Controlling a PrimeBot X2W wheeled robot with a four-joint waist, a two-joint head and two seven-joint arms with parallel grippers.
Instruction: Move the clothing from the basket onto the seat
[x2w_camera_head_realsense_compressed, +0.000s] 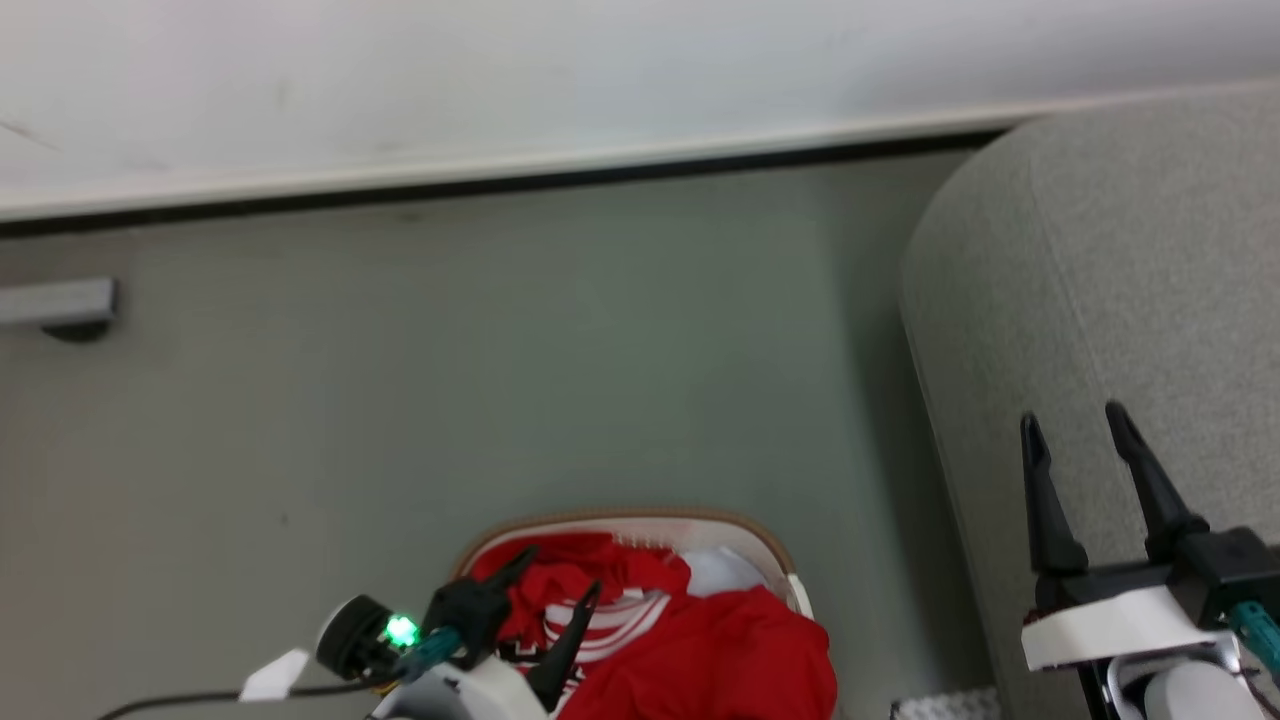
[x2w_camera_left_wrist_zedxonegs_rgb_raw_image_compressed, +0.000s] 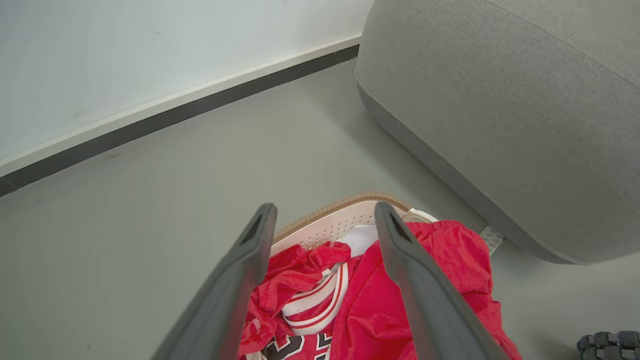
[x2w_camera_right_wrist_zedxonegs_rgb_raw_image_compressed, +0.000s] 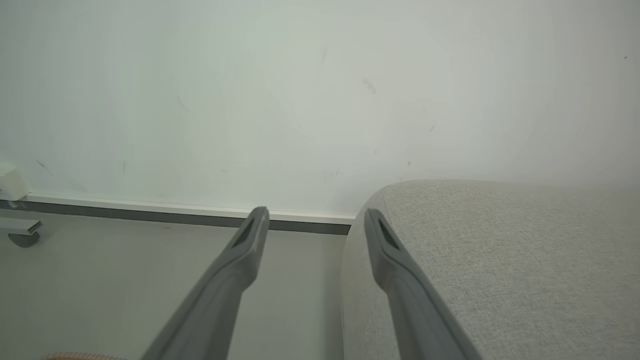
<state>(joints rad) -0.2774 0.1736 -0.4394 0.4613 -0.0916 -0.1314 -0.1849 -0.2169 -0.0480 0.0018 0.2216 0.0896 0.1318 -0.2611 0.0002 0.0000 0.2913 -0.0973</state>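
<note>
The red clothing (x2w_camera_head_realsense_compressed: 720, 650) with white stripe trim lies heaped in the cream basket (x2w_camera_head_realsense_compressed: 640, 522), spilling over its right rim. My left gripper (x2w_camera_head_realsense_compressed: 560, 572) hovers open just above the pile's left part; in the left wrist view the clothing (x2w_camera_left_wrist_zedxonegs_rgb_raw_image_compressed: 370, 305) and the basket (x2w_camera_left_wrist_zedxonegs_rgb_raw_image_compressed: 325, 225) show between its spread fingers (x2w_camera_left_wrist_zedxonegs_rgb_raw_image_compressed: 250, 270). My right gripper (x2w_camera_head_realsense_compressed: 1075, 420) stands open and empty over the light-grey seat (x2w_camera_head_realsense_compressed: 1130, 280), which rises to the basket's right. In the right wrist view the open gripper (x2w_camera_right_wrist_zedxonegs_rgb_raw_image_compressed: 315, 215) points at the wall, with the seat (x2w_camera_right_wrist_zedxonegs_rgb_raw_image_compressed: 500, 250) at the right.
A white wall with a dark baseboard (x2w_camera_head_realsense_compressed: 500, 185) runs along the far side of the grey floor. A grey bracket or furniture foot (x2w_camera_head_realsense_compressed: 60, 305) sits at the far left. A black cable (x2w_camera_head_realsense_compressed: 180, 700) trails from my left arm. A dark ridged wheel-like part shows at the lower right of the left wrist view.
</note>
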